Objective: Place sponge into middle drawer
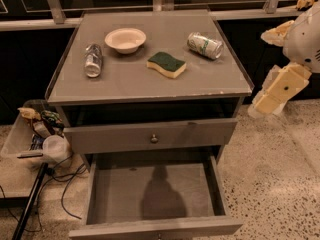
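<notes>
Two drawers (190, 134) (115, 194), two cans (93, 60) (205, 45), one bowl (125, 39), one sponge (166, 64); gripper (270, 98) at right.

No lettering can be read, even on the can (205, 45); gripper (265, 101) hangs right of the cabinet (150, 86)

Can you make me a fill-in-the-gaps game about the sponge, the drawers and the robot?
1. The sponge lies on top of the cabinet with its ___ side facing up.
2. The middle drawer, the lower of the two, is pulled wide ___.
3. The end effector hangs beside the cabinet on the picture's ___ side, away from the sponge.

Missing words: green; open; right.
</notes>
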Tool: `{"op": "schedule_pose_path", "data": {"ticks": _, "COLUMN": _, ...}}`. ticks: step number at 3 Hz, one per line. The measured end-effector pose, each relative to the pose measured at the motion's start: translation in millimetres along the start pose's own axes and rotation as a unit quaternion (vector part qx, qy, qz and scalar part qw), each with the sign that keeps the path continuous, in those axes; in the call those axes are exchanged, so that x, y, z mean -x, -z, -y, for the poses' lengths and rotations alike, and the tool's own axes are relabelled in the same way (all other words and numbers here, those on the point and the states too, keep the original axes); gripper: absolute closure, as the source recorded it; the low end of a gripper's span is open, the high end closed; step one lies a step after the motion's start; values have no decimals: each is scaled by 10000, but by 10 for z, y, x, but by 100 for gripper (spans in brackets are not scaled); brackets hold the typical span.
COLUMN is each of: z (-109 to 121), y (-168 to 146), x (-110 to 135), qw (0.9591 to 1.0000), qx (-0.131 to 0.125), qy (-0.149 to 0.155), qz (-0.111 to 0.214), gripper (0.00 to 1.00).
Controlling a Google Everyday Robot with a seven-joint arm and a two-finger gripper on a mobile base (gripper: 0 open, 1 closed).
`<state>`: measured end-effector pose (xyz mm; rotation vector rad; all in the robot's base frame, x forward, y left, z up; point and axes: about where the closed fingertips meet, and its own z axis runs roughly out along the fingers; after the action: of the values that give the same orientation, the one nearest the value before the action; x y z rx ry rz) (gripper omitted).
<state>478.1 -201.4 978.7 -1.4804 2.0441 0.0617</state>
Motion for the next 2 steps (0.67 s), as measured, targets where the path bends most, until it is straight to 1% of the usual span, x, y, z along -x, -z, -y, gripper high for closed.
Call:
{"op": "schedule_pose_path", "data": {"ticks": 1, "z": 8, "y": -51, "x": 102, "qw": 9997, "qx": 17, "qy": 26, "qz": 246, "gripper": 0}}
{"op": "schedule_pose_path", "data": {"ticks": 2, "z": 123, "y": -252, "x": 272, "qw": 9974, "qx": 37, "qy": -25, "qz": 725, "gripper": 0}}
